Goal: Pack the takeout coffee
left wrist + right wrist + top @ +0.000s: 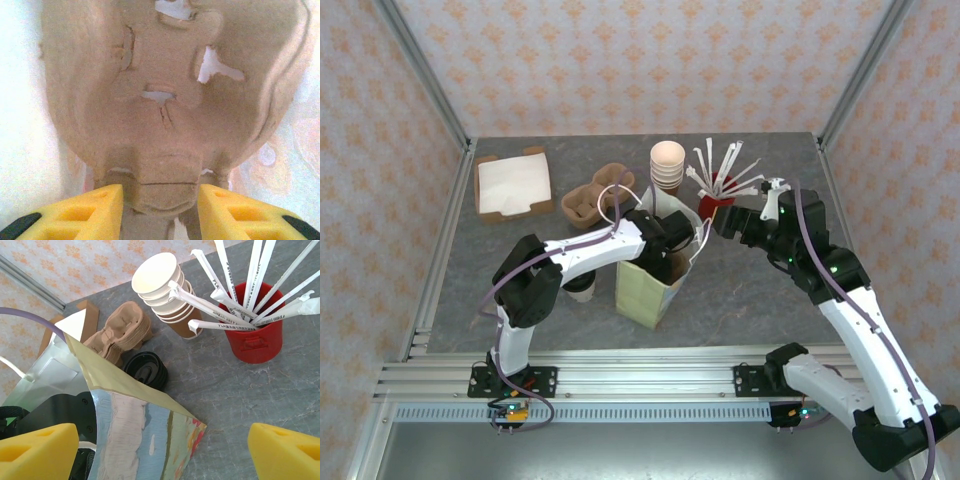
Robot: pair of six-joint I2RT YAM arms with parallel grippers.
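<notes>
The left hand is down inside the pale yellow-green paper bag. Its yellow fingers stand either side of a bulge on a brown moulded-pulp cup carrier. They sit close against it, but I cannot tell whether they clamp it or only flank it. Pale bag wall shows around the carrier, which seems to sit in the bag's bottom.

The right hand hovers at the bag's 2 o'clock rim with its fingers wide apart. The bag's corner lies between them and nothing is pinched.

As I judge it, the carrier is about placed and the coffee itself is not yet packed. A small cup with a dark top at the bag's 8 o'clock, on the grey tabletop, looks like the takeout coffee. The left forearm half covers it, so its lid and colour are hard to confirm.

Round black plastic lids lie just beyond the bag at 12 o'clock in the right wrist view. Behind them are spare pulp carriers, lidless stacked cups and a red cup of wrapped stirrers. The carrier's empty pockets are cut off at the frame's edges.
</notes>
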